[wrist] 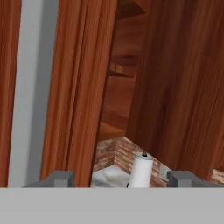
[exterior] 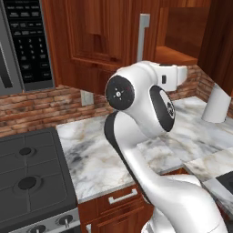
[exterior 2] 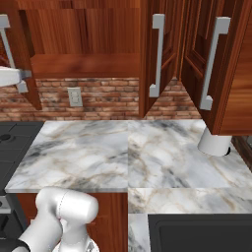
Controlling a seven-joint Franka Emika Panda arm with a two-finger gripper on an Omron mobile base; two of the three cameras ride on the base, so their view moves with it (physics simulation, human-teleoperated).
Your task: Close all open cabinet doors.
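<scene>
A reddish-brown cabinet door (exterior: pixel 98 32) with a silver bar handle (exterior: pixel 143 36) stands swung out from the wall cabinet. Its edge and handle (wrist: pixel 30 87) fill the left of the hand view. My gripper (exterior: pixel 183 73) hovers just right of that handle, in front of the open cabinet interior (exterior 2: pixel 83 64). The gripper (wrist: pixel 121 179) is open, with nothing between its fingertips (wrist: pixel 59 178). Two more open doors hang to the right, one with its handle (exterior 2: pixel 157 54) near the middle and one with its handle (exterior 2: pixel 212 64) further right.
A white paper towel roll (exterior: pixel 216 104) stands on the marble counter (exterior 2: pixel 123 147) under the right-hand doors. A black-panelled microwave (exterior: pixel 27 41) hangs at the left above a stove (exterior: pixel 27 177). A wall outlet (exterior 2: pixel 75 96) sits on the brick backsplash.
</scene>
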